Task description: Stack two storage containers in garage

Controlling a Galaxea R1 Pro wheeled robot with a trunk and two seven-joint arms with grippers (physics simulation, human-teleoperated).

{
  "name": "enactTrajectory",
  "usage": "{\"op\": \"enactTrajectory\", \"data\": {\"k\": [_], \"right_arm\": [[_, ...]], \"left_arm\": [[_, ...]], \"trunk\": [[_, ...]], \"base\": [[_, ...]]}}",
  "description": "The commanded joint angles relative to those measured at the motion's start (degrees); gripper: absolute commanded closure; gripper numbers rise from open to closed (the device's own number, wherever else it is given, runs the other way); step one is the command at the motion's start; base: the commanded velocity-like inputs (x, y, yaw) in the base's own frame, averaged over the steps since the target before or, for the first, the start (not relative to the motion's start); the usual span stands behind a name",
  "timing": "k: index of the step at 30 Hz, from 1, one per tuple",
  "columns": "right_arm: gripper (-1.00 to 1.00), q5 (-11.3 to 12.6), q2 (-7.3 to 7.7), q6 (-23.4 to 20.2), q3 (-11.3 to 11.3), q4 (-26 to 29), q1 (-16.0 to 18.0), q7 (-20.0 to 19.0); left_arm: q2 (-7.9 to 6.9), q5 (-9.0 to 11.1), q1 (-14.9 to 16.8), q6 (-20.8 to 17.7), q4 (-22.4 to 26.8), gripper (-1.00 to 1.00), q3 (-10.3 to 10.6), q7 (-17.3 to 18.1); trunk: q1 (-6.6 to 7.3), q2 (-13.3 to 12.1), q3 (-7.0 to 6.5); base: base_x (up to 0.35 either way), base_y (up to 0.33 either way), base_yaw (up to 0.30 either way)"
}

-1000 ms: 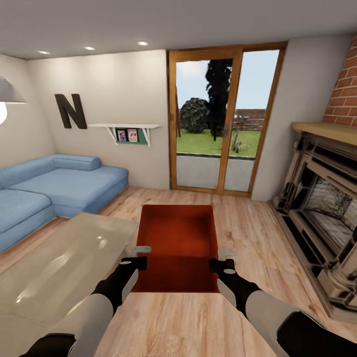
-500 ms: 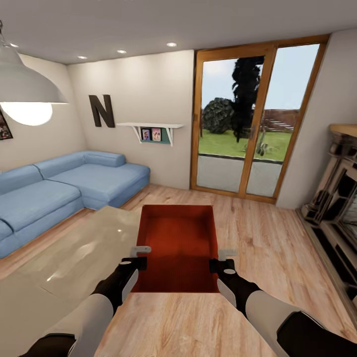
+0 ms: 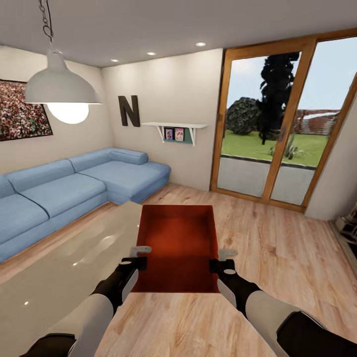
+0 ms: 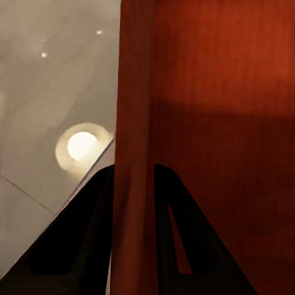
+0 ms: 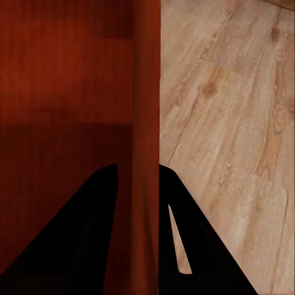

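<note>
The left gripper [image 3: 140, 255] and the right gripper [image 3: 221, 259] are each pinching a side wall of one orange-red storage container [image 3: 178, 243], carrying it level above the wood-plank floor [image 3: 277, 258] of the living room. In the wrist views, each wall is sitting clamped between dark fingers [image 4: 86, 239] [image 5: 184, 239]. The container is hanging just beside the glossy beige table [image 3: 59, 263], with the blue sofa [image 3: 64, 183] beyond that table.

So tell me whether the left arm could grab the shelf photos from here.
Probably not: the left gripper is shut on the container wall, and the photos sit on the far wall.
</note>
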State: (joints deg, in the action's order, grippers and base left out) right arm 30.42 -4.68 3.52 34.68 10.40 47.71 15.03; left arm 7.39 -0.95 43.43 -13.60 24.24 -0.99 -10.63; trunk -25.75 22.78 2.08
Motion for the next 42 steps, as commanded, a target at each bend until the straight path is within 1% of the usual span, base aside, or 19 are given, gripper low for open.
{"op": "enactTrajectory", "data": {"k": [1,42], "right_arm": [[1.0,-0.2,0.01,1.9,-0.1,0.6,0.1,0.0],[1.0,-0.2,0.02,1.9,-0.1,0.6,0.1,0.0]], "left_arm": [[-0.02,-0.7,0.0,-0.5,-0.1,1.0,0.1,-0.4],[0.03,-0.9,0.0,-0.5,-0.2,1.0,0.2,-0.4]], "trunk": [[-0.04,0.1,0.14],[-0.04,0.1,0.14]], "base": [[0.0,0.0,0.3],[0.0,0.0,0.3]]}}
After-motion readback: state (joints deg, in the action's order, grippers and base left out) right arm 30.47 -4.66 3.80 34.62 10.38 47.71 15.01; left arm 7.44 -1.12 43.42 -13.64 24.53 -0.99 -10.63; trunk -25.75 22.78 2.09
